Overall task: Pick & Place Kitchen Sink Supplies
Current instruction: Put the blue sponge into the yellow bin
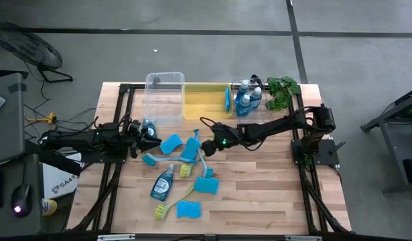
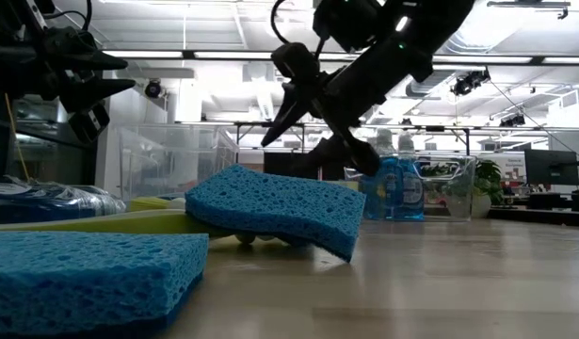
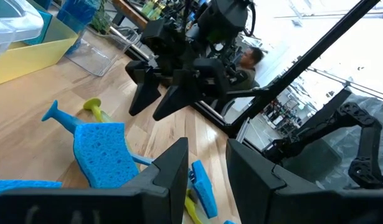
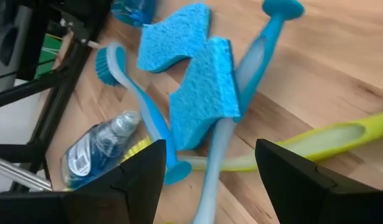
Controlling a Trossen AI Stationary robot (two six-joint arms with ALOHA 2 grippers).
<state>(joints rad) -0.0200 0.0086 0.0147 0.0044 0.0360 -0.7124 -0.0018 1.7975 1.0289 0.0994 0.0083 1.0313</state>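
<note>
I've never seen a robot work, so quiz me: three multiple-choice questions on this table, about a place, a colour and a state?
1. Where is the plant? A. at the table's far right corner B. in the yellow bin C. on the floor
2. What colour are the sponges? A. pink B. blue C. white
3. The right gripper is: A. shut on a bottle B. shut on a brush C. open
Answers: 1 A, it stands there. 2 B, every sponge is blue. 3 C, its fingers stand apart above the sponges; the left gripper waits at the left.
</note>
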